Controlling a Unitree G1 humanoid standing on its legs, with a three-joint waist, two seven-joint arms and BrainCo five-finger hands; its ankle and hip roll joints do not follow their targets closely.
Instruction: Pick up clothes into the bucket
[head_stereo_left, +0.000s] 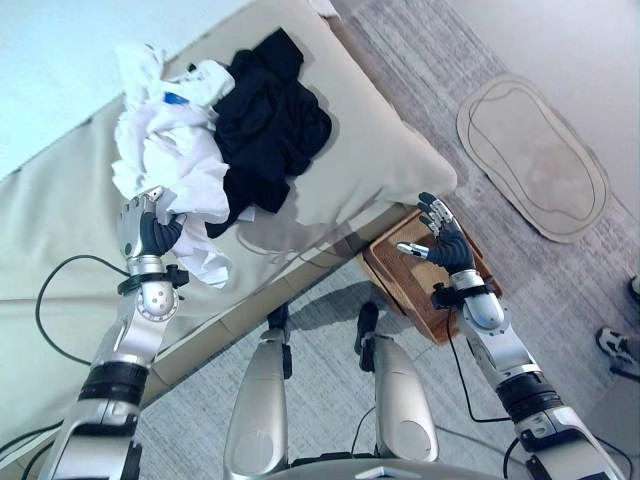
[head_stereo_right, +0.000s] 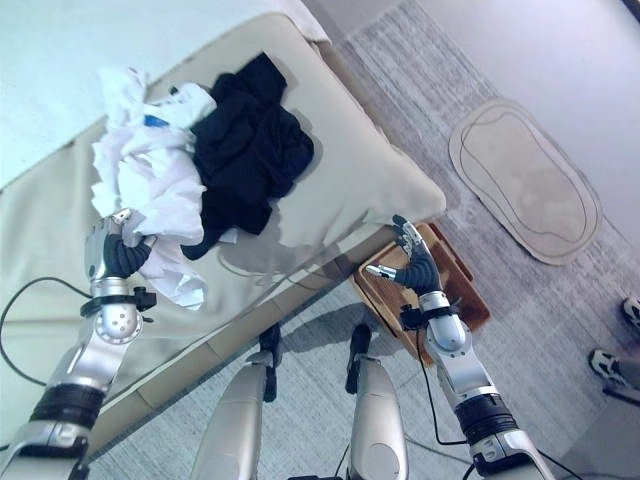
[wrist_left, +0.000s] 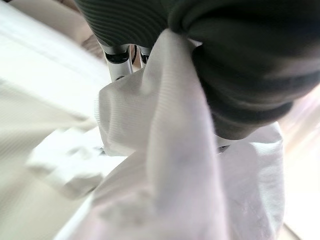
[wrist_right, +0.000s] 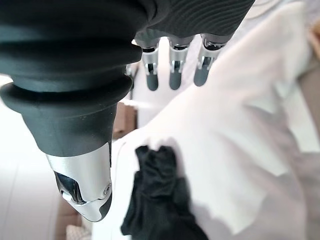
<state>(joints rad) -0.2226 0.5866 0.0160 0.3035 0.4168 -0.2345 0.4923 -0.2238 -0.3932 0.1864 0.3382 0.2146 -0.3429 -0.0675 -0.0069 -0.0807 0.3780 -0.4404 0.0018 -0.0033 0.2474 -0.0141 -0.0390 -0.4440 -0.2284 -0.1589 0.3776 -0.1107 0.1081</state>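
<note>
Left hand: the left hand (head_stereo_left: 150, 232) was clenched on the lower folds of the crumpled white cotton garment (head_stereo_left: 165, 140), whose cloth ran between its curled fingers (wrist_left: 118, 59) in the left wrist view.
Right hand: the right hand (head_stereo_left: 440, 238) hovered released, fingers spread, over the brown woven basket on the floor, holding nothing.
Clothes: the white garment lay heaped on the beige cushioned bed (head_stereo_left: 380, 150), touching and partly overlapped by the bunched black fabric garment (head_stereo_left: 270, 125) beside it.
Risk, tangle: lifting the white garment would probably have dragged the black one along, since their folds interlocked; it might then have slid off the bed edge onto the grey carpet (head_stereo_left: 320, 330).
Risk, grip: the hand pinched only a hanging corner, so I judged the cloth could slip free or trail low once raised.
Risk, target: the woven basket looked shallow, so a loose bundle could spill over its rim.
Hidden, grip: how much cloth sat inside the palm could not be made out.
Hidden, container: no bucket as such was evident; the basket was partly covered by the right hand, its inside unclear.
Hidden, edge: an oval beige mat (head_stereo_left: 535, 155) lay well apart, and a person's shoe (head_stereo_left: 612, 345) was cut off at the frame's side.
</note>
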